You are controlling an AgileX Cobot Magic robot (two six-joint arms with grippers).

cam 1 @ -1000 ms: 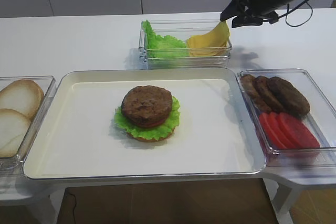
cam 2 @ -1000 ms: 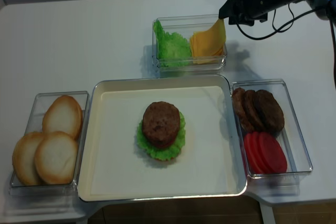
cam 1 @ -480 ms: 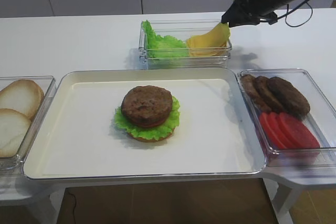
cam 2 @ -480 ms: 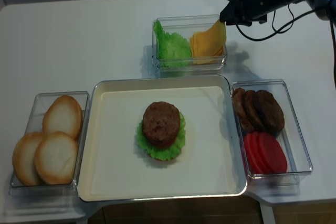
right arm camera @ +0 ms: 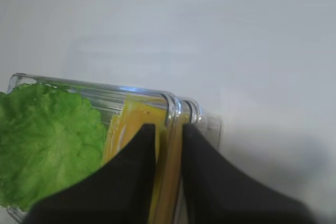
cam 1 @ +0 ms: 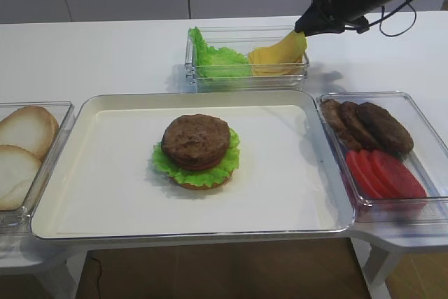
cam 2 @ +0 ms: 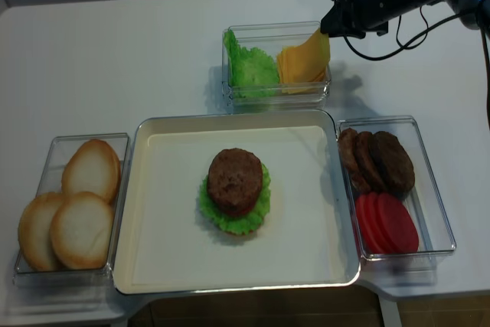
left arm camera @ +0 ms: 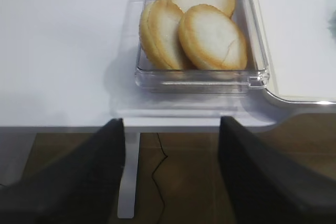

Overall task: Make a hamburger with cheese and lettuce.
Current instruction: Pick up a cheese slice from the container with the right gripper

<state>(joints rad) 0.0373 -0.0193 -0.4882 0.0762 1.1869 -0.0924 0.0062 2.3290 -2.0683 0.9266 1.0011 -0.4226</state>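
On my right wrist feed the two dark fingers (right arm camera: 131,177) are pinched on the raised edge of a cheese (right arm camera: 167,182) slice, yellow showing in the thin gap between them, right at the corner of the clear bin (right arm camera: 173,103). That same feed shows lettuce (right arm camera: 47,145) filling the bin's other half, but none of the tray. From the high view I see the right gripper (cam 1: 306,24) at the bin's far right corner, the cheese (cam 1: 280,52) curling up from the stack to meet it. The realsense view looks more steeply down, so the gripper (cam 2: 329,24) and lifted slice (cam 2: 306,55) read clearly over the bin's right end, with the lettuce (cam 2: 251,68) beside. The hamburger (cam 1: 197,150) sits near the middle of the tray (cam 1: 91,106), patty on top, leaf frill and a red sliver under it. A box (cam 2: 429,181) to the right of the tray holds patties (cam 2: 379,158) and tomato (cam 2: 387,223). My left wrist feed shows only its gripper (left arm camera: 170,177) with fingers spread wide, hanging off the table edge before the buns (left arm camera: 194,30); neither high view catches that arm.
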